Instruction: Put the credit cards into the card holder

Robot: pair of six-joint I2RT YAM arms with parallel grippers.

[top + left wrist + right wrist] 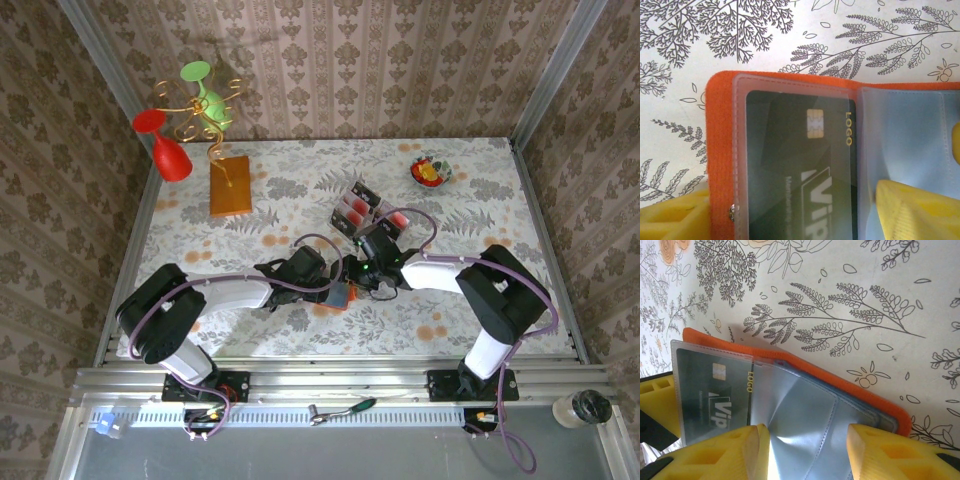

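Observation:
The orange card holder [720,150] lies open on the flowered table, its grey-blue clear sleeves up. A black credit card [785,160] with a chip sits inside the left sleeve. My left gripper [795,220] is open, one yellow finger beside the holder's left edge, the other on the inner sleeve. My right gripper [807,450] is open over the holder [840,380], both fingers resting on the creased middle sleeve, next to the black card [705,385]. From above, both grippers [325,285] [360,280] meet at the holder [338,297]. Several red and black credit cards [358,210] sit close together just beyond.
An orange-brown block [230,185] bearing gold wire stands at the back left, with a red glass [170,155] and a green glass [205,90] by it. A small bowl [430,172] sits at the back right. Patterned walls close in three sides.

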